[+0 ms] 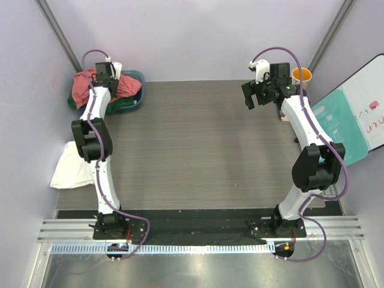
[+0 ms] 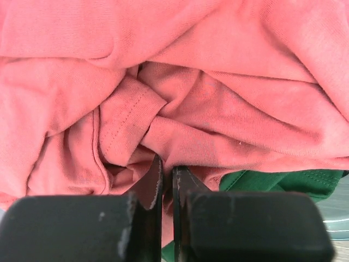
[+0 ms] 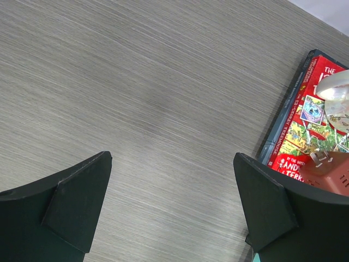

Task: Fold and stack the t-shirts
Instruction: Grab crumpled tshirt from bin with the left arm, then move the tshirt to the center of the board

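The coral-red t-shirt [image 1: 84,87] lies bunched in the teal tub [image 1: 139,81] at the far left, on top of the dark green t-shirt [image 1: 123,103]. My left gripper [image 1: 107,77] is down in the tub. In the left wrist view it [image 2: 167,169] is shut on a fold of the coral-red t-shirt [image 2: 218,109], and the green t-shirt [image 2: 272,183] shows beneath. The white t-shirt [image 1: 72,167] lies folded at the table's left edge. My right gripper [image 1: 257,95] is open and empty above the bare table [image 3: 163,82] at the far right.
An orange cup [image 1: 301,74] stands at the far right corner. A teal and white board [image 1: 351,120] leans at the right edge. A red book [image 3: 308,125] and a red-brown object [image 3: 327,169] lie by the right gripper.
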Available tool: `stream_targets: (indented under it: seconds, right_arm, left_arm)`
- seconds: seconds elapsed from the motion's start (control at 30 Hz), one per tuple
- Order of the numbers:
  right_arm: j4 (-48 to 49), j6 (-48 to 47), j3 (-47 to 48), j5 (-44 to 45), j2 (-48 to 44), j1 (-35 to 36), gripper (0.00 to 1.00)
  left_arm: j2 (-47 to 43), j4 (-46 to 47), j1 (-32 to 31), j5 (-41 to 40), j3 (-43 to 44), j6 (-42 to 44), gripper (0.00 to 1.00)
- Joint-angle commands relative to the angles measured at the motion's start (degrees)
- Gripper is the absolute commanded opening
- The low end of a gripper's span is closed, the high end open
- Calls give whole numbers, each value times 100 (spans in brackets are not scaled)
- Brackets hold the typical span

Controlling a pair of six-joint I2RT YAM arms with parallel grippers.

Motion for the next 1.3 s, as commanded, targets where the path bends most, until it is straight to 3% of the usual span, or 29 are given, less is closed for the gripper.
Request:
stream_targets:
  seconds: [0.0,0.3,0.6,0.7,0.8,0.93,1.07,1.2,1.23,1.27]
  right_arm:
    - [117,-45,29,58,-162,2,100]
    - [117,-80,55,102,-109,2,100]
    - [187,-54,485,102,-3,37,100]
    - [222,43,757,-99,-12,72,100]
    - [328,52,959,-197,-91,168,100]
    - [381,296,1311,-511,-83,266,100]
    - [486,893,1566,-1677,-179,301,100]
    - [688,1282,1558,-2446,-337,467,100]
    - [688,1239,1532,-2421,-372,537,100]
    - [688,1099,1462,-2238,-390,634,100]
  left_arm:
    - [-561,276,0,101,13,-175,0]
    - [-2203,513,-184,944,-15,-571,0]
    - [-3303,346,-562,3937,434,-966,0]
    - [-3453,311,-1044,5097,478,-1440,0]
    - [-3418,224,-1387,5769,470,-1800,0]
    - [-3304,-40,-2151,5543,189,-1609,0]
    - [-3058,-14,-2434,4456,12,-1371,0]
    - [-2716,65,-2522,4197,30,-1362,0]
    - [-2663,65,-2540,4188,30,-1327,7]
    - [-2610,56,-2540,4223,21,-1275,52]
